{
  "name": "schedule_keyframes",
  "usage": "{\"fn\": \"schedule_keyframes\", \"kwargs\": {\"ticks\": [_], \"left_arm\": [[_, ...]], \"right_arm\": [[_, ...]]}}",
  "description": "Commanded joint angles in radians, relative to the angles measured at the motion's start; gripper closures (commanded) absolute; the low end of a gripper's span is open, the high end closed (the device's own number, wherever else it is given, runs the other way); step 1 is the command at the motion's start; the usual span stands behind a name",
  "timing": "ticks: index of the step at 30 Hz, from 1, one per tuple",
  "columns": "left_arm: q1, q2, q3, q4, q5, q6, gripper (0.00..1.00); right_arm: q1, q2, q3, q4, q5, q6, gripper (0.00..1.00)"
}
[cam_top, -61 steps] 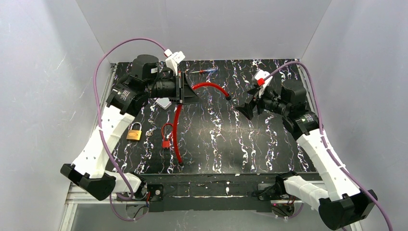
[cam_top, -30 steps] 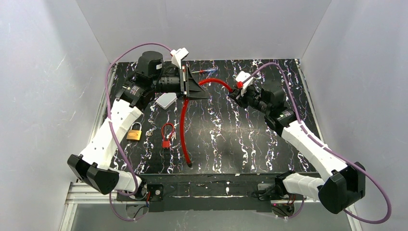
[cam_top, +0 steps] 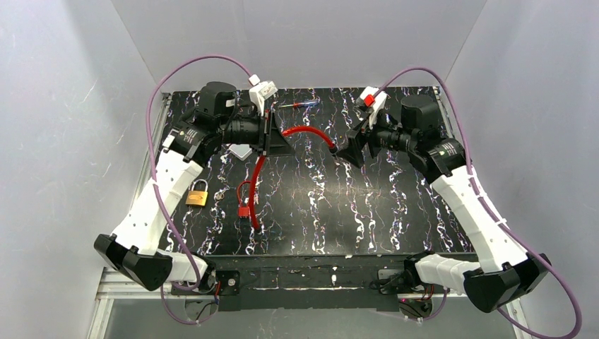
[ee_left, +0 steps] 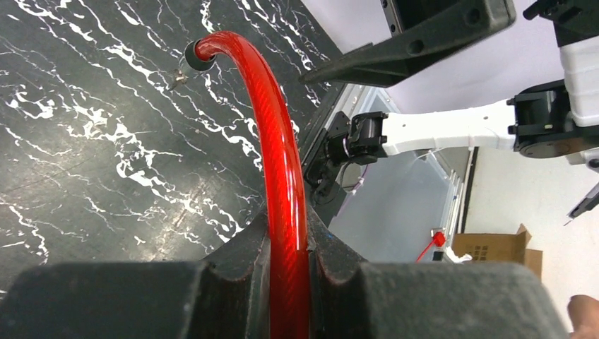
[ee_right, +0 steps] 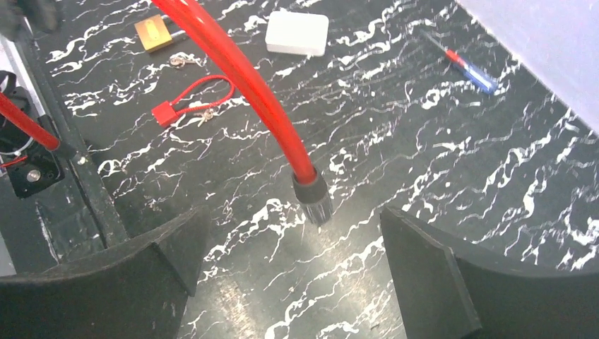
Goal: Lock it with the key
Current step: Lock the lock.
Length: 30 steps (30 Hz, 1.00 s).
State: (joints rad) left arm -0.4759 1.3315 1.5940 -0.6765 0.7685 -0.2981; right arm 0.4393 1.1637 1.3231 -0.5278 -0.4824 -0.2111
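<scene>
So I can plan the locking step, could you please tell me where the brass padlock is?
In the top view, the brass padlock lies on the left side, just left of the small red cable lock.
</scene>
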Motion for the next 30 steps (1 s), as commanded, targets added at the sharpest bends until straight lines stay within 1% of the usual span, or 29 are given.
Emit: {"fn": "schedule_keyframes", "kwargs": {"ticks": [1, 5, 16, 19, 24, 28, 30], "left_arm": [[0.012, -0.002, 0.039, 0.090, 0.096, -0.077, 1.00], [0.013, 0.000, 0.029, 0.113, 0.138, -0.102, 1.00], [0.014, 0.001, 0.008, 0.195, 0.230, -0.180, 1.00], [0.014, 0.000, 0.000, 0.210, 0.245, -0.197, 1.00], [0.015, 0.000, -0.012, 0.237, 0.261, -0.225, 1.00], [0.014, -0.001, -0.017, 0.241, 0.261, -0.230, 1.00], [0.014, -0.004, -0.022, 0.241, 0.259, -0.230, 1.00]], "right_arm": [[-0.001, -0.009, 0.064, 0.009, -0.079, -0.095, 0.02], [0.006, 0.004, 0.039, 0.061, -0.123, -0.099, 0.02], [0.027, 0.033, 0.000, 0.162, -0.030, -0.131, 0.20], [0.030, 0.042, -0.002, 0.188, -0.014, -0.127, 0.29], [0.037, 0.058, 0.002, 0.216, -0.002, -0.119, 0.42], [0.044, 0.065, -0.002, 0.234, 0.024, -0.111, 0.59], [0.044, 0.068, -0.001, 0.245, 0.039, -0.101, 0.71]]}}
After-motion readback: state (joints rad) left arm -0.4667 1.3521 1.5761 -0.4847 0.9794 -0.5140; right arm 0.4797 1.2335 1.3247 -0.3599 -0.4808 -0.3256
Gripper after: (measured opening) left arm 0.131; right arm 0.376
